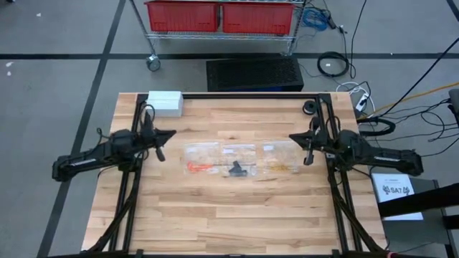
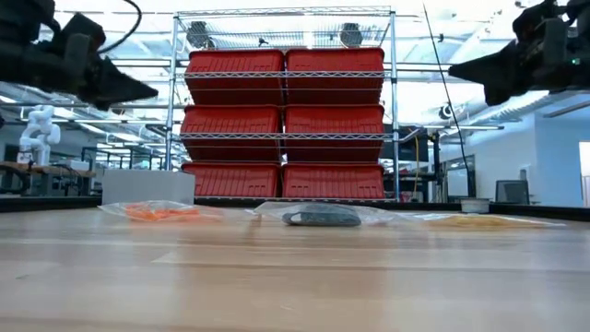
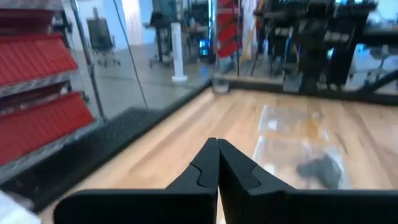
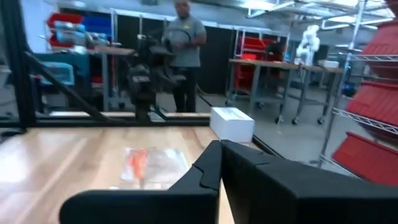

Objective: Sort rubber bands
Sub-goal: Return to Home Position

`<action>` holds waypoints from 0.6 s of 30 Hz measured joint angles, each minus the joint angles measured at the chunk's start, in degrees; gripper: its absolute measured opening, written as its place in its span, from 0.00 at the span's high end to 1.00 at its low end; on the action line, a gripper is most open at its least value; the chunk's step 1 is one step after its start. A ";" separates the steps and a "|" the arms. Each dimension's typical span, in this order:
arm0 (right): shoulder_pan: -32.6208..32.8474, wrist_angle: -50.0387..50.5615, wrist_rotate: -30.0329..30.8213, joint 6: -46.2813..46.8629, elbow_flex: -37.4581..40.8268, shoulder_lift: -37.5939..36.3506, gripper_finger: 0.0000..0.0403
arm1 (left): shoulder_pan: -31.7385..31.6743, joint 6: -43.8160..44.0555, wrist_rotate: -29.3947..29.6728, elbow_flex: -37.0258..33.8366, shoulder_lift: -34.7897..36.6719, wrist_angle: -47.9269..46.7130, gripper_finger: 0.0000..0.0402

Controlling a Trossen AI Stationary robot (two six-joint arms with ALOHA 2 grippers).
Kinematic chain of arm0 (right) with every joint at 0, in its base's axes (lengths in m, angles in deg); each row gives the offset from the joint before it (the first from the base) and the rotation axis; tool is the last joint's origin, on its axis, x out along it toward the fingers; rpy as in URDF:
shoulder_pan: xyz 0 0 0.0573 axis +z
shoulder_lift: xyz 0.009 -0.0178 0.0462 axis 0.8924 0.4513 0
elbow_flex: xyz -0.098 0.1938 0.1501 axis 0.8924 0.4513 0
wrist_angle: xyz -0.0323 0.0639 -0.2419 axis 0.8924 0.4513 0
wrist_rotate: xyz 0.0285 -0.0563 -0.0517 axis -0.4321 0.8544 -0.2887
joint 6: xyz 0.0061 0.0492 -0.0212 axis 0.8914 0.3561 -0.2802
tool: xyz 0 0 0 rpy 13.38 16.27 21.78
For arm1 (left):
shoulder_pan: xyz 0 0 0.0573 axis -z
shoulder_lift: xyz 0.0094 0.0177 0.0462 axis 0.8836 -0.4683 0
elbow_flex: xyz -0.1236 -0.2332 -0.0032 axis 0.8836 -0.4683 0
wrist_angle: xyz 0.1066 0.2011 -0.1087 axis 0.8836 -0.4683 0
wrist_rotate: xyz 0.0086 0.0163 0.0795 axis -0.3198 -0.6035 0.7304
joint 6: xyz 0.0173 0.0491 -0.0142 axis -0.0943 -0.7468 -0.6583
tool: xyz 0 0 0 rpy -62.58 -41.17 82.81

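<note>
Hovering above the desk [image 1: 215, 215], left gripper [image 3: 217, 143] and right gripper [image 4: 221, 144] are both pinched closed, holding nothing. The rubber bands [image 1: 237, 169] sit in clear bags [image 1: 203, 152] between them.

Rubber bands lie in three loose clumps in a row on the table [image 1: 215, 215], inside clear bags [image 1: 240, 152] lying flat. Orange-red bands [image 1: 197, 167] are toward the left arm's side. Black bands [image 1: 237, 170] are bunched in the middle. Tan-yellow bands [image 1: 283, 166] are spread thin toward the right.
</note>
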 joint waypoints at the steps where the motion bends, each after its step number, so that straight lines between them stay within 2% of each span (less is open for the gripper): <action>1: 0.22 -0.19 -0.38 0.14 0.06 -0.20 1.00 | 0.45 0.24 0.22 -0.35 0.00 -0.40 0.99; 5: 0.71 -0.50 -0.50 -0.85 0.09 -1.07 1.00 | 1.67 0.46 0.77 -1.62 0.00 0.86 0.99; 11: -2.09 -0.55 3.79 -2.87 2.05 -0.52 1.00 | 1.88 -3.56 1.36 -3.96 0.02 9.25 0.99; 15: -4.70 5.53 4.41 0.26 2.51 0.52 1.00 | 1.87 -3.72 1.38 -4.17 0.02 9.81 0.99; 18: -5.59 6.32 4.45 1.02 2.51 1.39 1.00 | 1.87 -4.12 1.53 -4.17 0.00 9.81 0.98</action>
